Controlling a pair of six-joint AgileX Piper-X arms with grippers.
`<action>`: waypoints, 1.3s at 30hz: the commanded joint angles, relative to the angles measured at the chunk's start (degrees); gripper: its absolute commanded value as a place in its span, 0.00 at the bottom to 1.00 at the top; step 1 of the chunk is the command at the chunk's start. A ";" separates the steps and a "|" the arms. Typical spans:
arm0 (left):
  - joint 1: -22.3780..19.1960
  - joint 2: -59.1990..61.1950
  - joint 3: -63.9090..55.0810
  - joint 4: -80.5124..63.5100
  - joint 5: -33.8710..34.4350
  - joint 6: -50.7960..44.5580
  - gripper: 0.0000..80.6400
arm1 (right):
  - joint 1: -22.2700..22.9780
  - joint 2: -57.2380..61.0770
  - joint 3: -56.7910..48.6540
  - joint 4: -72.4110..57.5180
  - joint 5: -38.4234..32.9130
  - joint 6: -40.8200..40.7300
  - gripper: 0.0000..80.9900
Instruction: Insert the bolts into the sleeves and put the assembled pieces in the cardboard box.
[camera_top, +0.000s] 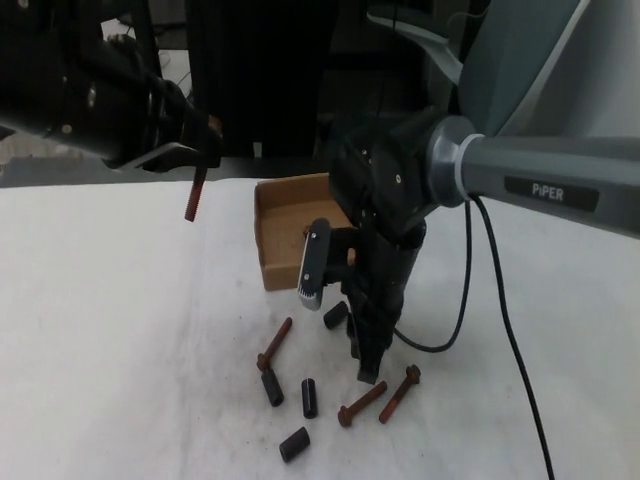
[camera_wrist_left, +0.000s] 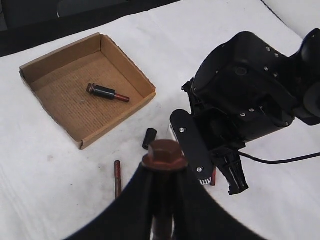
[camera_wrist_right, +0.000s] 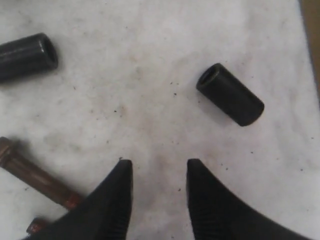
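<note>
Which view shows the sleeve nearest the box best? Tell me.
Right wrist view: the sleeve lies close, open bore visible. Left wrist view shows it small beside the cardboard box; high view, small and dark.

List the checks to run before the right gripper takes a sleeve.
1. Left gripper shut on the rusty brown hex-head bolt: ok.
2. Right gripper open, low over the white cloth-covered bench: ok.
3. Short black cylindrical sleeve lies free, touching nothing: ok.
4. That sleeve lined up between the right gripper's jaws: not ok, it lies off to one side.
5. Brown cardboard box has bare floor beside the one assembled piece: ok.
</note>
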 joint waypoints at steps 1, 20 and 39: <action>0.03 -0.84 -0.08 -0.67 0.24 0.57 0.00 | 0.16 -0.18 -0.37 -1.97 0.28 -2.41 0.45; 0.03 -0.84 0.55 -0.79 0.24 0.87 0.00 | 0.16 -0.18 -0.49 -6.40 1.01 -3.96 0.45; 0.03 -0.84 2.87 -2.89 0.24 0.70 0.00 | 0.32 -0.18 -0.70 4.53 -14.47 27.64 0.45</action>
